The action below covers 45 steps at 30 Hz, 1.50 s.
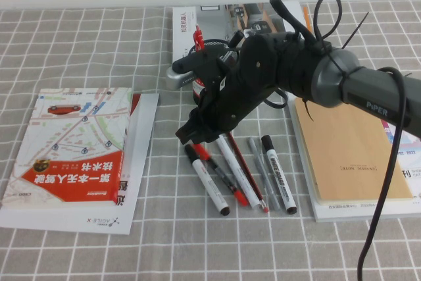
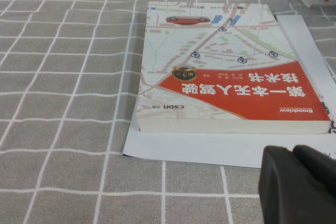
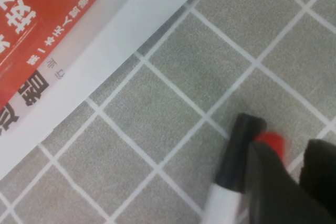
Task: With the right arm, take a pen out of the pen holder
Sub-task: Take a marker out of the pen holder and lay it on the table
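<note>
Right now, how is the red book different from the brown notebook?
The red book has a red-and-map cover with big white writing; the brown notebook is plain tan with tiny print. The red book lies left on a white sheet, the brown notebook right on a magazine. Both lie flat, closed. The left gripper is near the red book; the right gripper is over the pens.

The right arm hides most of the pen holder [image 1: 197, 87], and the right tool [image 1: 191, 132] covers the upper ends of the pens [image 1: 209, 185]. The left tool [image 2: 299, 182], near the book [image 2: 231, 77], is cut off at the edge.
</note>
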Each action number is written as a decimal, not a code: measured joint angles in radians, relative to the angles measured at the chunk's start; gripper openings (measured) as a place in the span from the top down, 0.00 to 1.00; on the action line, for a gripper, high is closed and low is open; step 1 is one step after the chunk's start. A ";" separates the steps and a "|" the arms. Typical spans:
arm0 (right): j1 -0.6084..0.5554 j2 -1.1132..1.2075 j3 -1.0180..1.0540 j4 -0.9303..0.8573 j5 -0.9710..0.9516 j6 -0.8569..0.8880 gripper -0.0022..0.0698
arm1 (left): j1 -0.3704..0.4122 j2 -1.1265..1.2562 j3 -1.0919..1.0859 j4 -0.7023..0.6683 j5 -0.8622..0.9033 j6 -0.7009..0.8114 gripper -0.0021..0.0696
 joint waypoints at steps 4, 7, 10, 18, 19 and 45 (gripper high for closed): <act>0.000 0.000 0.000 0.000 -0.006 0.000 0.81 | 0.000 0.000 0.000 0.000 0.000 0.000 0.98; 0.000 0.000 0.000 0.000 -0.006 0.000 0.81 | 0.000 0.000 0.000 0.000 0.000 0.000 0.98; 0.000 0.000 0.000 -0.002 -0.004 0.000 0.81 | 0.000 0.000 0.000 0.000 0.000 0.000 0.98; 0.037 -0.136 0.010 -0.091 0.079 0.000 0.94 | 0.000 0.000 0.000 0.000 0.000 0.000 0.98; 0.049 -0.177 0.026 -0.105 0.085 0.000 0.96 | 0.000 0.000 0.000 0.000 0.000 0.000 0.98; 0.105 -1.226 0.887 -0.204 0.024 0.146 0.99 | 0.000 0.000 0.000 0.000 0.000 0.000 0.98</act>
